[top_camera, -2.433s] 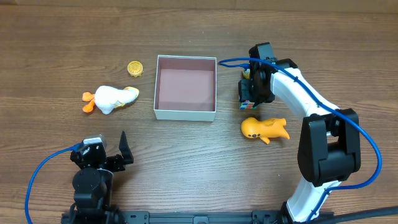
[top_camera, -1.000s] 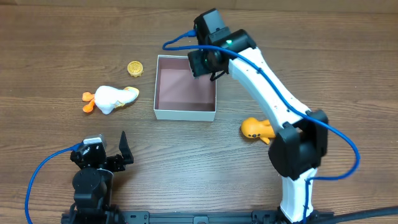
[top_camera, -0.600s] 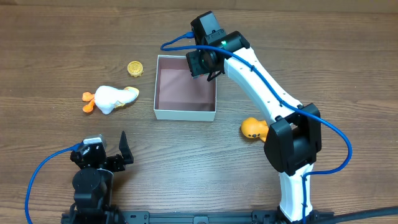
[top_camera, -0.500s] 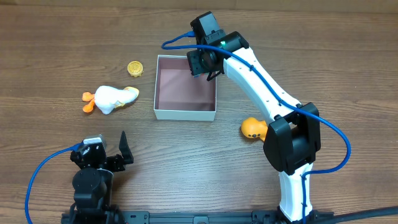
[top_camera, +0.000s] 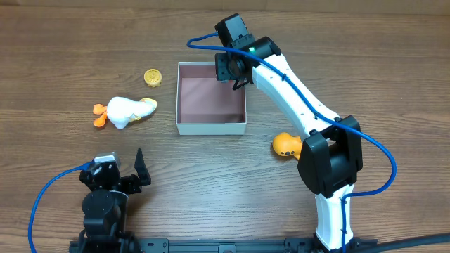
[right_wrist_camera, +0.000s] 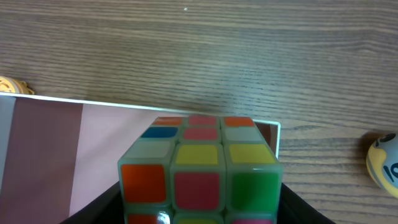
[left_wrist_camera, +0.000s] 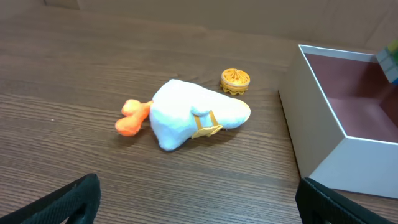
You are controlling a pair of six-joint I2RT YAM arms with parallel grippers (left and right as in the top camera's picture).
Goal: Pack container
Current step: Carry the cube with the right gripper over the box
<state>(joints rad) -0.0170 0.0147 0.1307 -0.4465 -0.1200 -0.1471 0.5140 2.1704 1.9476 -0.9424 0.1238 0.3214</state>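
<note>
Light is bright, even and soft, coming from above. The box and plush duck cast only faint, short shadows on the table, which has a mild sheen. The cube, close to the right wrist lens, looks slightly soft.

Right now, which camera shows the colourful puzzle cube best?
The right wrist view: the puzzle cube sits close up, coloured stickers clear. The left wrist view catches only a sliver at its edge; overhead, the right gripper hides it.

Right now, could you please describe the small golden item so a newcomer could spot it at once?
Start at the white-walled container mid-table. Just left of its far corner, beyond the white plush duck, lies the golden disc: the smallest thing, round and gold.
</note>
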